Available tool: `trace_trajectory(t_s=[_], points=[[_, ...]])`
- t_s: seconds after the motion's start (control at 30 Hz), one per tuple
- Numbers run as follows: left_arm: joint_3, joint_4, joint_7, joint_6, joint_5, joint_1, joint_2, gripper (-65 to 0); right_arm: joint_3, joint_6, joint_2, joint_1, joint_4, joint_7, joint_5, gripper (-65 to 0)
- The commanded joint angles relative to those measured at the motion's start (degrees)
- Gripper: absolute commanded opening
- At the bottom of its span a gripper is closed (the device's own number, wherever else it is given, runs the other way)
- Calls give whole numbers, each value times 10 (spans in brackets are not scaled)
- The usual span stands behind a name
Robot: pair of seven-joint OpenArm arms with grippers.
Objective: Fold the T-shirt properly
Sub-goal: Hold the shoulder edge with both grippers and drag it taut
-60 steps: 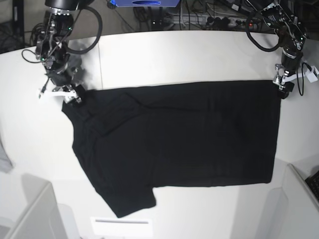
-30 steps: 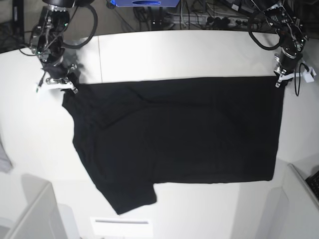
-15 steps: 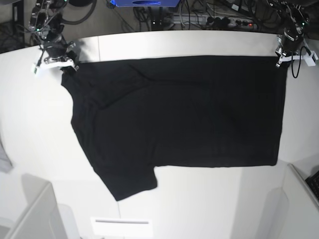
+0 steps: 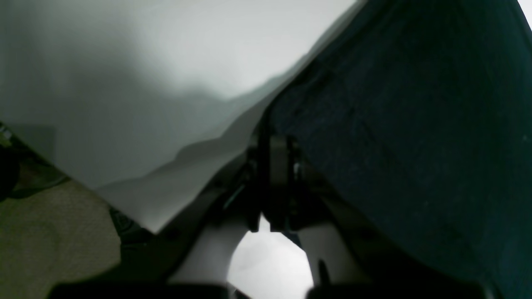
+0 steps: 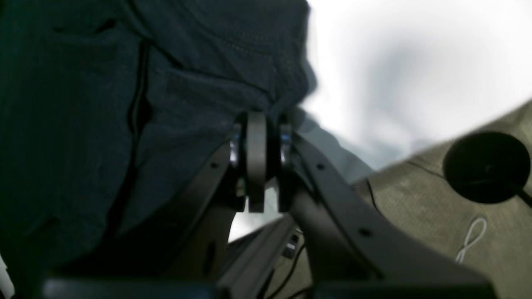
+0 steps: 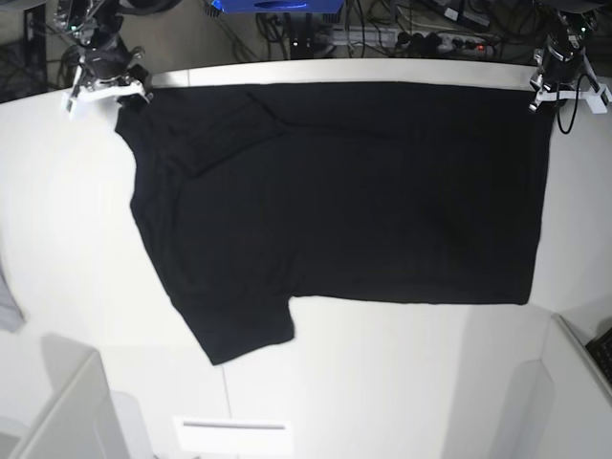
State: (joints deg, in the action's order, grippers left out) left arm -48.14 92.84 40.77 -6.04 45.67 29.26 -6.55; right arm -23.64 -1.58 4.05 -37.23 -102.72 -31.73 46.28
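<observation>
The black T-shirt point(image 6: 344, 191) is spread out over the white table point(image 6: 67, 239), plain side up, with no print showing. One sleeve point(image 6: 244, 330) points toward the front. My left gripper point(image 6: 540, 96) is shut on the shirt's far right corner. In the left wrist view, the left gripper point(image 4: 272, 162) pinches the cloth edge point(image 4: 415, 145). My right gripper point(image 6: 124, 94) is shut on the far left corner. In the right wrist view, the right gripper point(image 5: 257, 141) clamps the cloth point(image 5: 104, 104). The shirt's far edge is held up near the table's far edge.
Cables and a power strip point(image 6: 430, 38) lie behind the table. A grey-white bin point(image 6: 57, 411) stands at the front left and another point(image 6: 583, 373) at the front right. A white label point(image 6: 232, 435) lies at the front edge.
Both grippers have moved toward the table's far edge, dragging the whole shirt with them. The shirt now is farther back.
</observation>
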Motion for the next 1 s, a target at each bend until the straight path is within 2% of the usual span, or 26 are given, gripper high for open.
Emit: trace_trajectory(t_s=[0.0,0.97], points=[[-6,7,-11,-2,4,4,-8,-650,-5,2,5,-7,-14,11,4,-650],[-7,7,-11,-2,4,31,-8,-650,-5,2,5,-19,-22,9,3,-650]])
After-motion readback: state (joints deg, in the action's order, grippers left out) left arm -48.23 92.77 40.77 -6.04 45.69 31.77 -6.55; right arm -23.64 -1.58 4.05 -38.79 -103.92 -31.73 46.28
